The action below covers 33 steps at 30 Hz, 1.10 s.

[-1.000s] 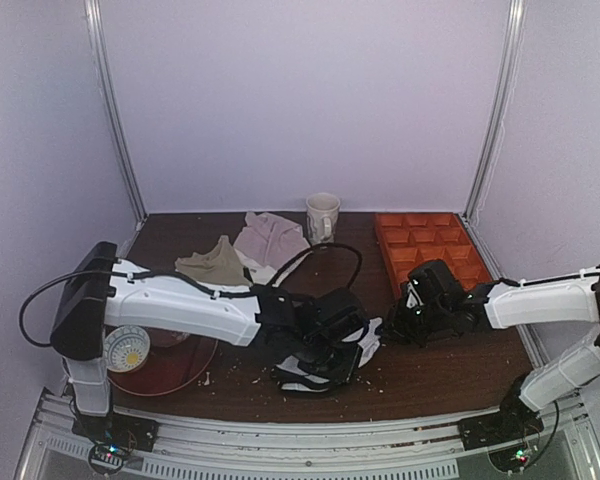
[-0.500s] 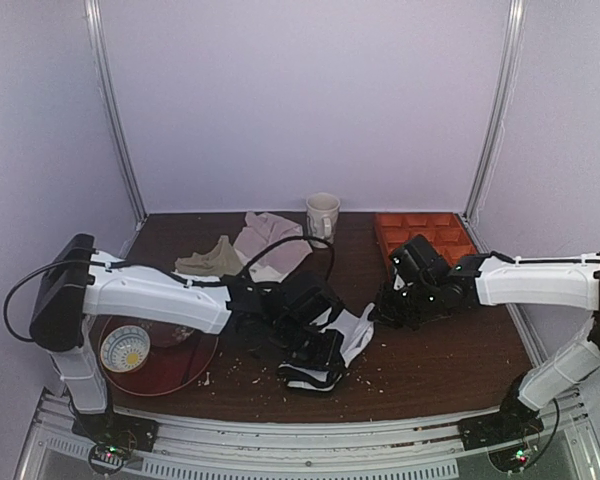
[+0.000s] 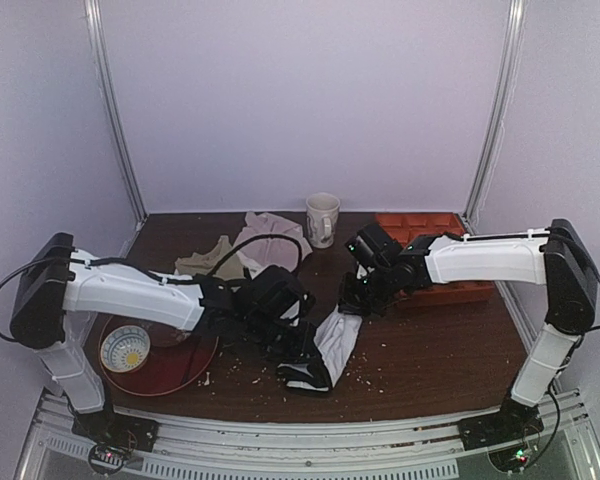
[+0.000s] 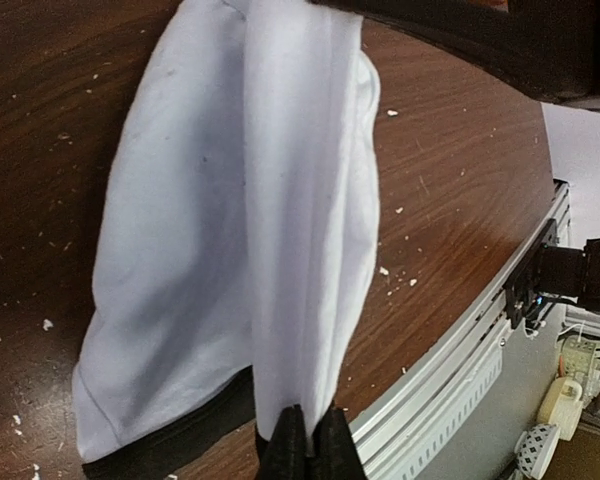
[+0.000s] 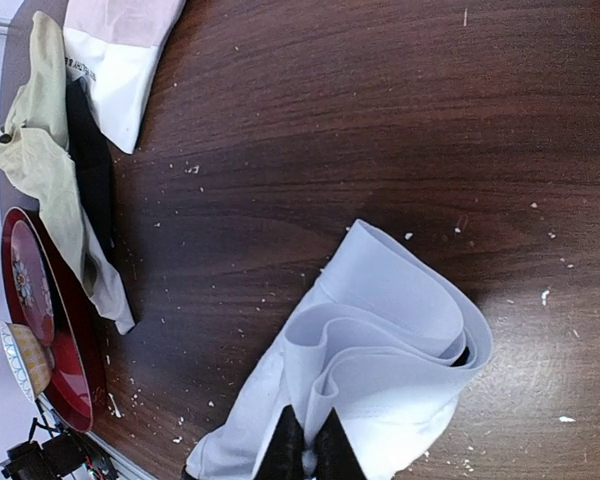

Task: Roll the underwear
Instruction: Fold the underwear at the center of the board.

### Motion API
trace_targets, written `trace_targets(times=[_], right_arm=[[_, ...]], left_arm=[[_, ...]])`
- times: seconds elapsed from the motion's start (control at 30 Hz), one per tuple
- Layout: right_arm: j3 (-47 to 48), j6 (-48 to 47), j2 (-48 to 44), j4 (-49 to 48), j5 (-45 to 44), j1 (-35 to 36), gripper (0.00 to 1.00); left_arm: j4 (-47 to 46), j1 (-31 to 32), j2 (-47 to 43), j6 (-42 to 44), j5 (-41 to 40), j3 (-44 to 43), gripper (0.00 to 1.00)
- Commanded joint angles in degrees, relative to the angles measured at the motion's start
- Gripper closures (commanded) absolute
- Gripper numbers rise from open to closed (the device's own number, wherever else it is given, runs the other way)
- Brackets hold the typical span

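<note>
The underwear point(image 3: 334, 344), white with a black hem, hangs stretched as a folded strip between my two grippers over the middle of the brown table. My left gripper point(image 3: 298, 358) is shut on its near end beside the black hem; in the left wrist view the fingertips point(image 4: 306, 445) pinch a white fold of the underwear point(image 4: 230, 230). My right gripper point(image 3: 349, 311) is shut on the far end; in the right wrist view its tips point(image 5: 308, 443) clamp looped white layers of the underwear point(image 5: 400, 330). The waistband lettering is hidden.
An olive-beige garment point(image 3: 212, 262) and a pale pinkish cloth point(image 3: 268, 238) lie at the back left, and a mug point(image 3: 322, 217) stands to the right of them. An orange compartment tray point(image 3: 435, 245) is back right. A red plate point(image 3: 175, 362) with a small bowl point(image 3: 126, 347) is near left. Crumbs dot the table. The metal front rail point(image 4: 460, 370) is close.
Both grippers have moved left with the underwear. The right gripper has swung left and farther back, so the cloth now stretches into a longer strip between them.
</note>
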<state>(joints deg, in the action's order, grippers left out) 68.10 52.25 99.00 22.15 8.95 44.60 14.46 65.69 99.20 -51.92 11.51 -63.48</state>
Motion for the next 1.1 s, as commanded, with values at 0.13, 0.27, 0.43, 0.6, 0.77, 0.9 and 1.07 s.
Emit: trace_targets(times=[0.13, 0.27, 0.43, 0.6, 0.77, 0.9, 1.07], right_arm=[[2.7, 0.5, 3.9, 2.3, -2.1, 1.2, 1.00], [2.6, 1.1, 4.1, 2.4, -3.2, 1.5, 1.00], [2.8, 1.3, 5.2, 2.3, -2.7, 1.8, 1.00], [2.7, 1.3, 6.0, 1.5, -2.8, 1.9, 1.00], [4.0, 1.3, 8.0, 1.5, -2.8, 2.0, 1.00], [4.5, 2.1, 8.5, 2.3, -4.1, 2.0, 1.00], [4.3, 2.5, 8.3, 2.7, -5.4, 2.0, 1.00]], left_arm=[[-2.6, -3.2, -2.2, 0.3, 4.0, 4.1, 1.00], [-3.7, -3.3, -0.8, 0.6, 5.3, 4.3, 1.00], [-5.2, -3.7, 0.5, 0.1, 6.6, 4.5, 1.00], [-5.6, -4.1, 1.1, -0.3, 7.0, 5.0, 1.00], [-4.9, -4.6, 1.9, -0.2, 6.8, 5.6, 1.00], [-3.7, -5.2, 2.9, 0.5, 6.5, 5.9, 1.00], [-3.4, -6.0, 3.3, 0.4, 6.4, 6.7, 1.00]])
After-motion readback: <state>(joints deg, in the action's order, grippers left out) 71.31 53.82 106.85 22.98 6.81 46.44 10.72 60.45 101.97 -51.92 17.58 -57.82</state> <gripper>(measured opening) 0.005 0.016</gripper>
